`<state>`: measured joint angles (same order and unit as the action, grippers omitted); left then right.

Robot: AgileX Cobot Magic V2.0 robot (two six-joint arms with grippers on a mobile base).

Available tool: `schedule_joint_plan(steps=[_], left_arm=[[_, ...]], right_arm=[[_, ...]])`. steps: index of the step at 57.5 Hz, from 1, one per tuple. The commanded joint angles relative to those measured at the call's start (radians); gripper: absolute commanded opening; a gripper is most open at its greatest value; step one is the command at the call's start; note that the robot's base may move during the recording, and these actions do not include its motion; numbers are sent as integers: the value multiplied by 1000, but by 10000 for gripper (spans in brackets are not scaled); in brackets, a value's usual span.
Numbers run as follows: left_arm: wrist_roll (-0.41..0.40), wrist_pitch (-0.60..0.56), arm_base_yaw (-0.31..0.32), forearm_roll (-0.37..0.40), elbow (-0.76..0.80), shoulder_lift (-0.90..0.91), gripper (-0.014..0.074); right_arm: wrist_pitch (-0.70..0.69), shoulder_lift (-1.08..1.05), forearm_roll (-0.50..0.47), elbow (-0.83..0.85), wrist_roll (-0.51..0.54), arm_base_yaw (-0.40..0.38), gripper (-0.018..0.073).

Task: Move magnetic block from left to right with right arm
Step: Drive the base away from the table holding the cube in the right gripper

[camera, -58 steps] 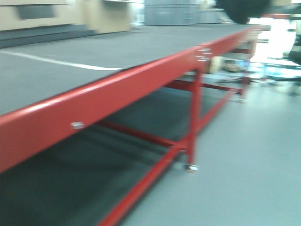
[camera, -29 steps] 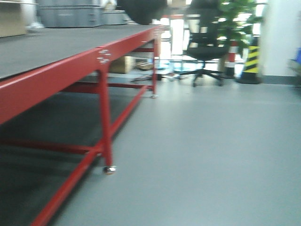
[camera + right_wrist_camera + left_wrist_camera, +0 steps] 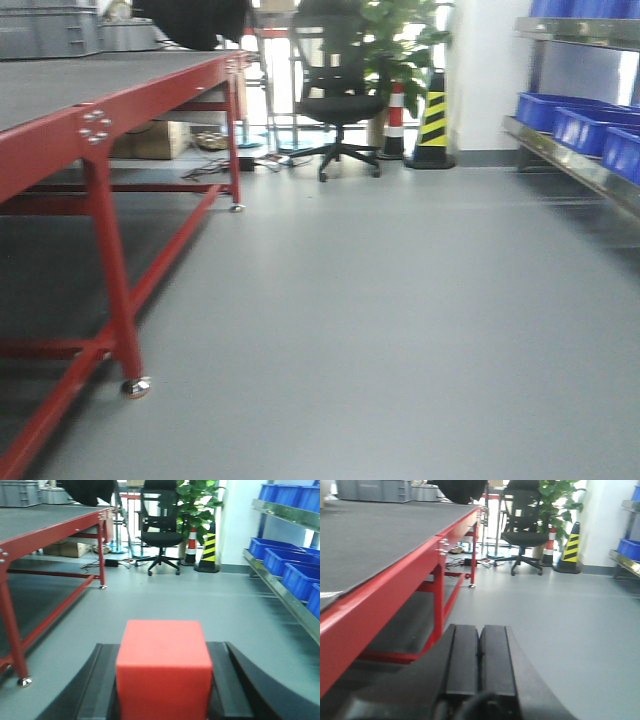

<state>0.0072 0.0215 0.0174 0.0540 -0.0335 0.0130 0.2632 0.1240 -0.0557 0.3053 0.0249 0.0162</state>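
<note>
The right gripper point(image 3: 163, 652) pinches the magnetic block point(image 3: 162, 672) between its two dark fingers point(image 3: 102, 680). The red cube fills the lower centre of the right wrist view and sits square and level in the grasp, its top face showing. The left gripper point(image 3: 479, 655) has its pads pressed flat together with nothing between them, low in its own frame, just beside the red rail of the table point(image 3: 395, 575).

Beyond the block the right wrist camera looks across bare grey floor point(image 3: 200, 600). The table stands at the upper left, an office chair point(image 3: 160, 530) and a striped cone point(image 3: 206, 550) at the top centre, and blue bins point(image 3: 300, 575) on a shelf along the right edge. No spot for setting the block down shows in any view, so this reads as the carry, with the placing not yet begun.

To do this well, the grip should stay firm and even on both side faces, because a smooth cube can twist out if the squeeze slackens. The wrist is best kept level and the travel smooth. Lowering should wait until a surface appears under the block. The fingers should part only once its underside rests flat, then lift straight off so the cube is not dragged.
</note>
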Motion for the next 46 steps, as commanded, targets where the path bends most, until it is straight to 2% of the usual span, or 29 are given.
schedule_joint_plan(steps=[1, 46], left_arm=[[-7, -78, -1, 3, -7, 10, -126], [-7, -78, -1, 3, -7, 10, -126]], right_arm=[[-88, 9, 5, 28, 2, -6, 331], [-88, 9, 5, 28, 2, -6, 331]])
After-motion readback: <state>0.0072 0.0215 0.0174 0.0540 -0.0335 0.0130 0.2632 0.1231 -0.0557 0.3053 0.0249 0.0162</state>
